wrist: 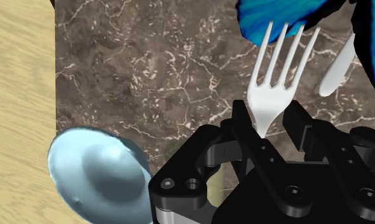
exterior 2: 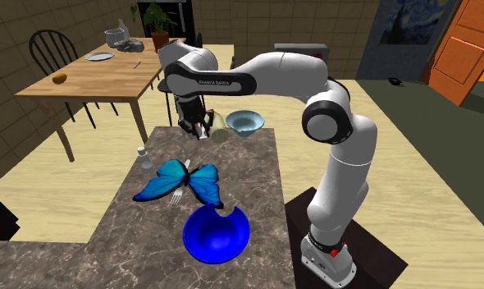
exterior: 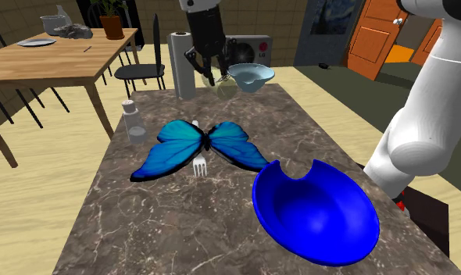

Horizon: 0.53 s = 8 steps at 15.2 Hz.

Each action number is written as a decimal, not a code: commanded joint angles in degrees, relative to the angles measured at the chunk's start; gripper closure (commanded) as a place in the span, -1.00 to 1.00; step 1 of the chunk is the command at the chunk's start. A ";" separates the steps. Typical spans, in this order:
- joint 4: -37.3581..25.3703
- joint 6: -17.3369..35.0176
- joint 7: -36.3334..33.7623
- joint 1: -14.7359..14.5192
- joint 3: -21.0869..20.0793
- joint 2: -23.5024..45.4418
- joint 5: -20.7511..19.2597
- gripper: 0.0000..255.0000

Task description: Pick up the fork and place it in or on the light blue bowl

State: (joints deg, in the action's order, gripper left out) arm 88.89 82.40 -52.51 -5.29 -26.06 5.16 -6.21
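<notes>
Two forks show: one fork (wrist: 275, 83) is pinched by its handle in the claw (wrist: 267, 124), near the light blue bowl (exterior: 251, 76). The other fork (exterior: 198, 164) lies under the single butterfly (exterior: 174, 148). A second bowl, the dark blue bowl (exterior: 315, 211), sits on the bench (exterior: 182, 226).

White capital letters run along the dark band of the robot arm (exterior 2: 218, 82) in the second exterior view, on the link stretched out above the far end of the marble table (exterior 2: 257, 189). They appear to read "FRANKA EMIKA", though the second word is faint and hard to make out. From the shoulder view, a white appliance (exterior: 248, 48) beyond the table's far end carries a small round reddish badge on its front. The letters beside it read "LG".
</notes>
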 commanded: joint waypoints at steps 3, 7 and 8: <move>-4.03 -3.40 0.10 -0.21 -0.09 0.74 -0.34 1.00; -6.12 -5.40 1.56 0.46 0.44 0.70 -0.56 1.00; -5.34 -5.10 3.07 1.35 1.08 0.01 -0.50 1.00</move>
State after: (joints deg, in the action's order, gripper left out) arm 82.93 77.23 -50.73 -4.68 -25.50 5.90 -6.83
